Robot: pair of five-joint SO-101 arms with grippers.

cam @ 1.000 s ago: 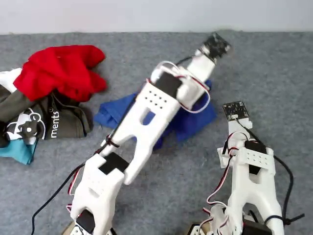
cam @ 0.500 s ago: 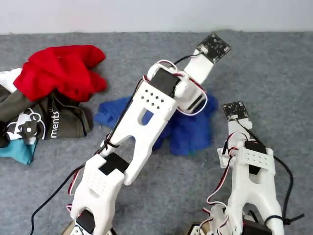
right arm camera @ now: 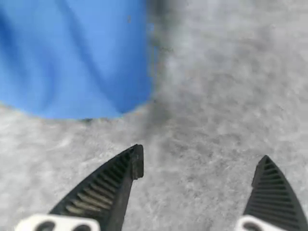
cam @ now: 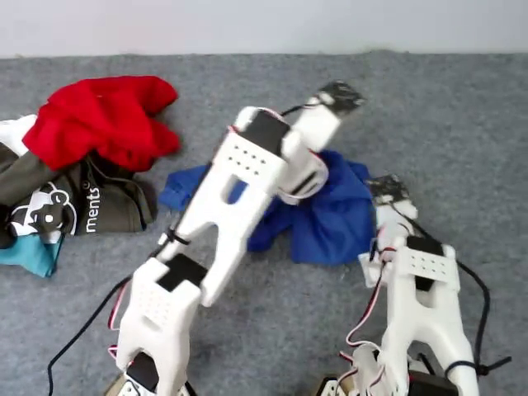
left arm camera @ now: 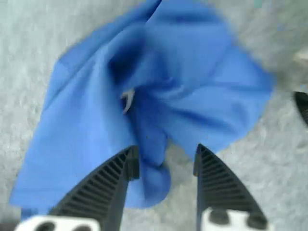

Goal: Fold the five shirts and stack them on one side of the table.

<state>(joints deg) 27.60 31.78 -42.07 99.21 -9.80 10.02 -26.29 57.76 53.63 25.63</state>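
A crumpled blue shirt (cam: 330, 219) lies mid-table on the grey carpet, partly under the left arm (cam: 247, 173). In the left wrist view my left gripper (left arm camera: 166, 149) hangs open just above the blue shirt (left arm camera: 192, 72), with a loose fold of cloth lying between its fingers (left arm camera: 115, 183). My right gripper (right arm camera: 201, 153) is open over bare carpet, and the edge of the blue shirt (right arm camera: 72, 53) lies just beyond its fingertips. At the far left sits a pile: a red shirt (cam: 103, 120) on top of a dark olive shirt (cam: 82, 194), a teal one (cam: 29, 252) and a white one (cam: 12, 132).
The right arm (cam: 417, 280) stands at the front right, close to the blue shirt's near edge. Grey carpet (cam: 462, 124) covers the table. A pale wall (cam: 247, 25) runs along the back edge.
The left arm has drawn back toward the front and the blue shirt stayed in about the same place. The right arm shifted slightly toward the shirt.
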